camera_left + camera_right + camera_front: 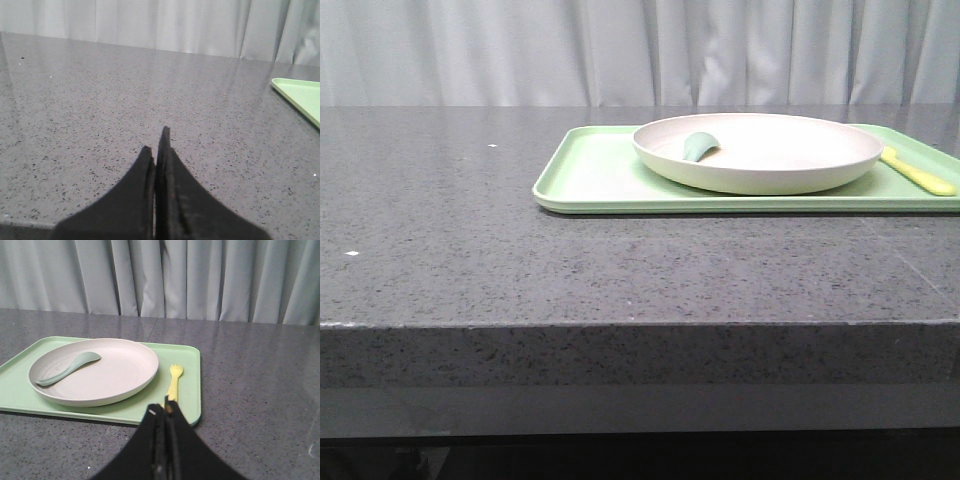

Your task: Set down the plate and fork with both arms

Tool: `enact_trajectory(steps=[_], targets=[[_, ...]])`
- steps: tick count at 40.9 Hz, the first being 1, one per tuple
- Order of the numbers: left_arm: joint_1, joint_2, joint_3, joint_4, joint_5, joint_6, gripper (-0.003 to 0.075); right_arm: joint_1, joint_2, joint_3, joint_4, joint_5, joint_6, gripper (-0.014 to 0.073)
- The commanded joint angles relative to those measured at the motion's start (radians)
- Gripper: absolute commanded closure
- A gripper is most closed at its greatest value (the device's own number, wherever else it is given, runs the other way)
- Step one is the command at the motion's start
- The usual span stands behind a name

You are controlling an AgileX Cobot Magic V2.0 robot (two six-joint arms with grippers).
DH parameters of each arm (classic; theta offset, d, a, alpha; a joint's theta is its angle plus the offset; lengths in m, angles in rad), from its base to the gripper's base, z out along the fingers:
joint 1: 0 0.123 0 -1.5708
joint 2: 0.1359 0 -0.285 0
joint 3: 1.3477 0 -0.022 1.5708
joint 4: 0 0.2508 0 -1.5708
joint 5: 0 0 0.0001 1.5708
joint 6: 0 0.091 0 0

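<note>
The cream plate sits on a light-green tray at the far right of the table; it also shows in the right wrist view. A small teal utensil lies in the plate. The pale-yellow fork lies on the tray to the right of the plate, and in the right wrist view just beyond my right gripper, which is shut and empty. My left gripper is shut and empty over bare table, left of the tray's corner. Neither gripper shows in the front view.
The grey speckled tabletop stretches left of the tray, with its front edge near the camera. A pale curtain hangs behind the table.
</note>
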Motion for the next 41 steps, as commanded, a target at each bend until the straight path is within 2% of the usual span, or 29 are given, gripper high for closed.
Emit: enact_trajectory(steps=[1,6,16,27,41], targets=[[0.002,-0.023,0.000,-0.003,-0.082,0.000,0.0738,0.000,0.012,0.049,-0.017,-0.183,-0.011,0.0661],[0.002,-0.023,0.000,-0.003,-0.082,0.000,0.0738,-0.007,0.008,0.165,-0.017,-0.291,-0.011,0.0661],[0.002,-0.023,0.000,-0.003,-0.082,0.000,0.0738,-0.097,-0.045,0.316,-0.017,-0.293,-0.011,0.0661],[0.002,-0.021,0.000,-0.003,-0.082,0.000,0.0738,-0.116,-0.132,0.314,-0.017,-0.136,-0.011,0.0661],[0.002,-0.021,0.000,-0.003,-0.082,0.000,0.0738,-0.116,-0.130,0.314,-0.017,-0.126,-0.011,0.0661]])
